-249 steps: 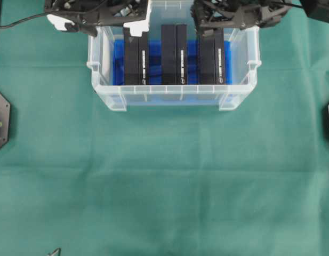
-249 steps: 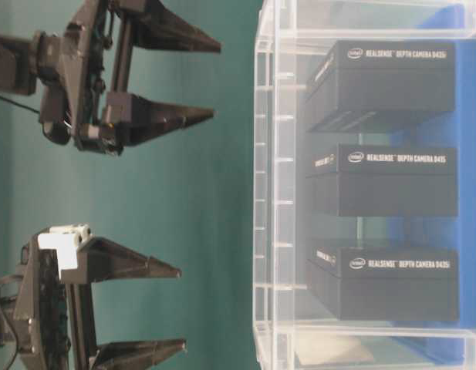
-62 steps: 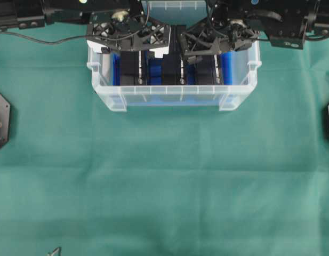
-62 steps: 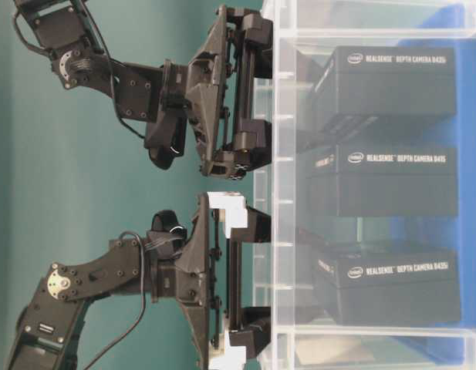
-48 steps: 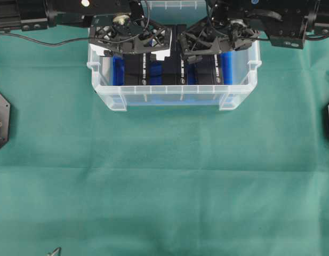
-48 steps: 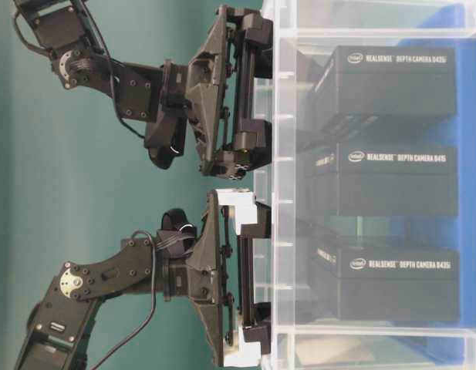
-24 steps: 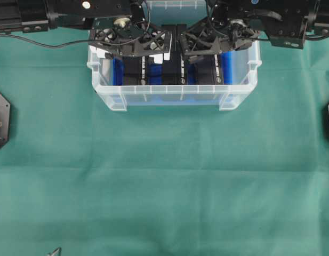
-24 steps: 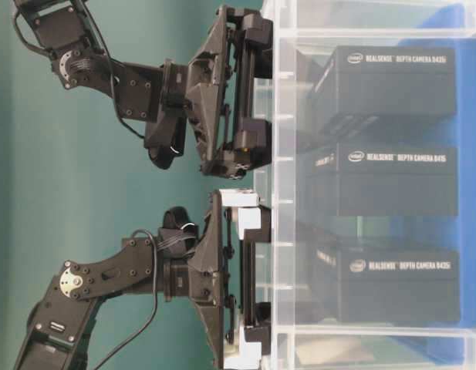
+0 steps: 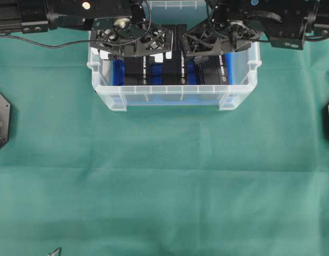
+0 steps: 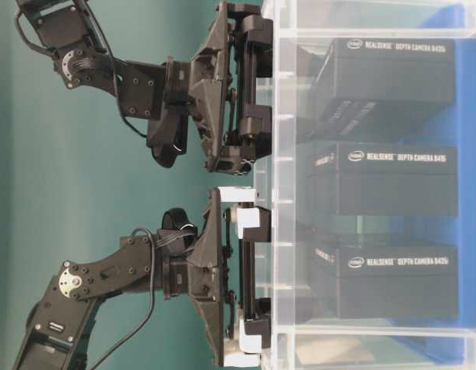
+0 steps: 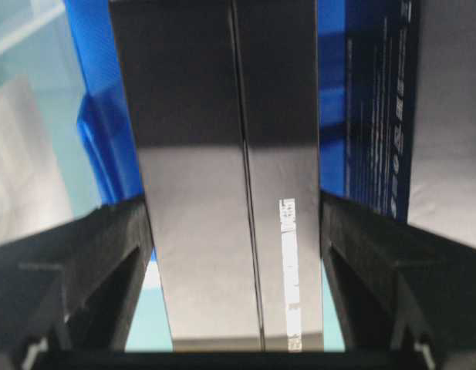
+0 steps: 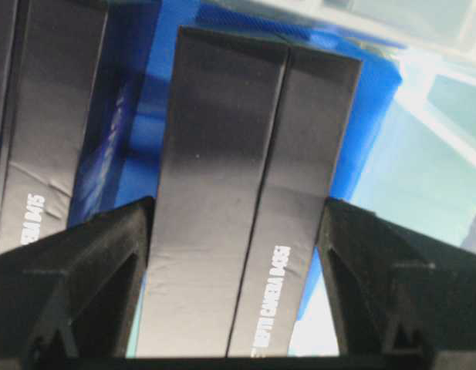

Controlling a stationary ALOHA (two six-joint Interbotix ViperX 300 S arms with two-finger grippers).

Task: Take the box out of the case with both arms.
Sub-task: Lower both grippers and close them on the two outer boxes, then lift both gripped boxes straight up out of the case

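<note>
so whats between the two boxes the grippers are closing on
In the overhead view, the middle box stands between the left box and right box, with blue liner showing in the gaps.

Both arms reach in from the far side, wrists angled downward. The left gripper [image 9: 133, 50] and right gripper [image 9: 211, 47] hang side by side. Each has both fingers pressed against a dark object.

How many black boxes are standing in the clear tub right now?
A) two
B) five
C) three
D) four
C: the table-level view shows three black boxes side by side in the tub, one per pincer and one between.
</note>
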